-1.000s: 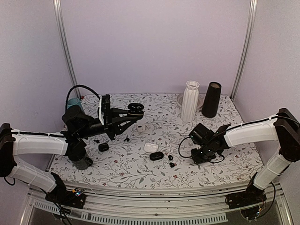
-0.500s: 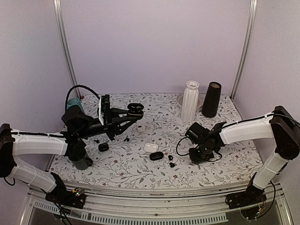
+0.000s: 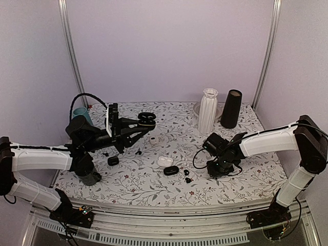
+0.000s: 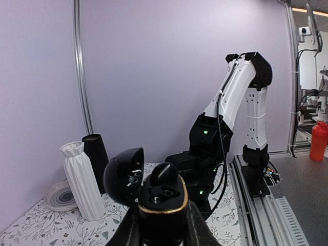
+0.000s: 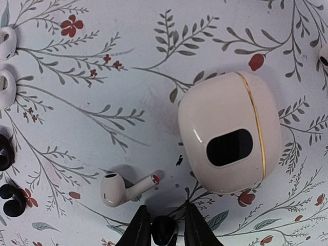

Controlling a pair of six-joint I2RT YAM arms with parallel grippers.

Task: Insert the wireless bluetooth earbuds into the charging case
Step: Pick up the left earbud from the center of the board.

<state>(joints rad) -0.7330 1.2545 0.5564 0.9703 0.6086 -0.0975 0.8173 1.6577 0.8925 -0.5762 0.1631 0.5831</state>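
My left gripper (image 4: 163, 226) is shut on a black charging case (image 4: 164, 205) with a gold rim, held upright above the table's left side (image 3: 147, 119). Its lid (image 4: 123, 177) hangs open to the left, and one black earbud (image 4: 165, 177) sits in it. In the right wrist view my right gripper (image 5: 165, 228) is low over the table, closing on a small black earbud (image 5: 165, 233). Just ahead of it lie a white stemmed earbud (image 5: 123, 187) and a shut white case (image 5: 230, 138). Dark bud pieces (image 5: 11, 200) show at the left edge.
A white case (image 3: 165, 160), a black case (image 3: 171, 170) and loose black buds (image 3: 188, 179) lie mid-table. Another small black case (image 3: 113, 161) lies at the left. A white vase (image 3: 207, 110), a black cone (image 3: 231, 108) and a plate (image 3: 197, 107) stand at the back, a teal cup (image 3: 79, 112) far left.
The right arm's wrist has shifted a little to the left over the table. The left arm still holds the open case in the same place.
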